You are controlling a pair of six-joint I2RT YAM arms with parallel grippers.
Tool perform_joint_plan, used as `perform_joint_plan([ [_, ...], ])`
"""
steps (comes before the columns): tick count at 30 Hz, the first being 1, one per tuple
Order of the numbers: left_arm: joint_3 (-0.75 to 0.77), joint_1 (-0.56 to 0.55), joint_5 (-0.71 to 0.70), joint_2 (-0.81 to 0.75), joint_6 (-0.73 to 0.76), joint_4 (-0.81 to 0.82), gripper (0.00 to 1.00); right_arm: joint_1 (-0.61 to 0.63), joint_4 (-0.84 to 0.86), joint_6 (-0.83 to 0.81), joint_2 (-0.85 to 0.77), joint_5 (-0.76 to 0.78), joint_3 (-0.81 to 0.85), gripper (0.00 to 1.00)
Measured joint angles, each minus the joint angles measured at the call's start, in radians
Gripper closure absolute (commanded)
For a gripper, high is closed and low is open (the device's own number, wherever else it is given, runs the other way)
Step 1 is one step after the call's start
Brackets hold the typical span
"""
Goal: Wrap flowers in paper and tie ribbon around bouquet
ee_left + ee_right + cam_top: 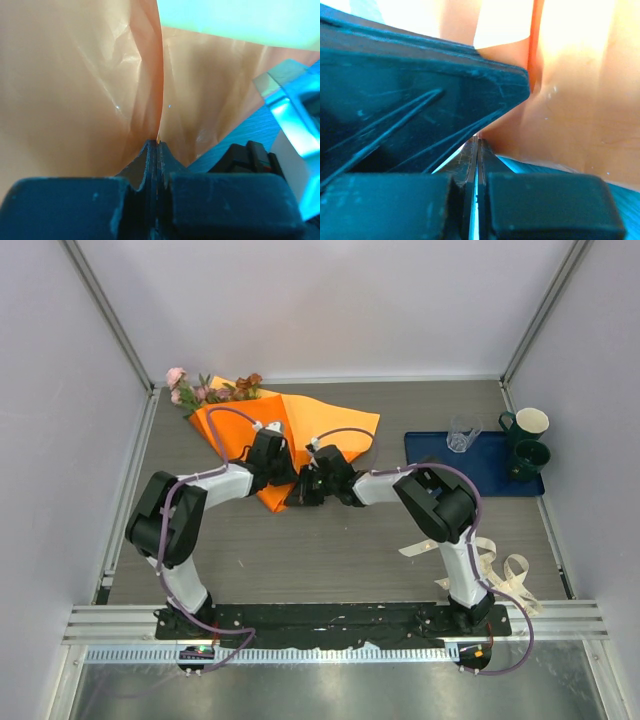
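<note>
Flowers (205, 392) poke from the paper (335, 425) at the worktop's (330, 560) far left. The left tool (157, 146) grips a raised fold and the right tool (477, 142) nips the lower tip, likely gathering the cone; the ribbon (492, 562) lies unused

No writing, label, brand, number or sign can be read in any of the views. The ribbon (418, 548) is too small in the top view for any print on it to be made out.
</note>
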Motion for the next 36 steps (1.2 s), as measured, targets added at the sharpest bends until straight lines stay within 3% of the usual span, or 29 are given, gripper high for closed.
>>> perform_joint_plan([
  [17, 0.000, -0.005, 0.026, 0.051, -0.006, 0.030, 1.00, -0.041, -0.154, -0.113, -0.164, 0.094, -0.035, 0.99],
  [25, 0.000, -0.005, 0.029, 0.061, -0.007, 0.041, 1.00, -0.143, -0.171, -0.134, -0.179, 0.073, -0.055, 0.89],
  [36, 0.000, -0.005, 0.053, 0.079, -0.011, 0.059, 1.00, -0.175, -0.168, -0.126, -0.039, -0.002, 0.076, 0.61],
])
